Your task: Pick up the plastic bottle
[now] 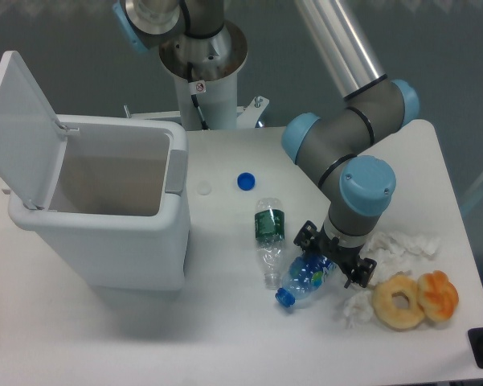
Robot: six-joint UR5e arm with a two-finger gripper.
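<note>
gripper (pixel 334 263) fingers spread either side of crumpled blue-label plastic bottle (pixel 304 279) lying on smooth white table (pixel 225 338), beside slim green-label bottle (pixel 269 237)

two bottles (pixel 306 277) (pixel 268 238), two doughnuts (pixel 399 301) (pixel 438 295), two loose caps (pixel 245 182) (pixel 204 188), one bin (pixel 104 211).

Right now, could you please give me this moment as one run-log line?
stage: reaching to grasp | gripper: open, straddling blue bottle | bottle: lying on table, not lifted | beside: green-label bottle
</note>
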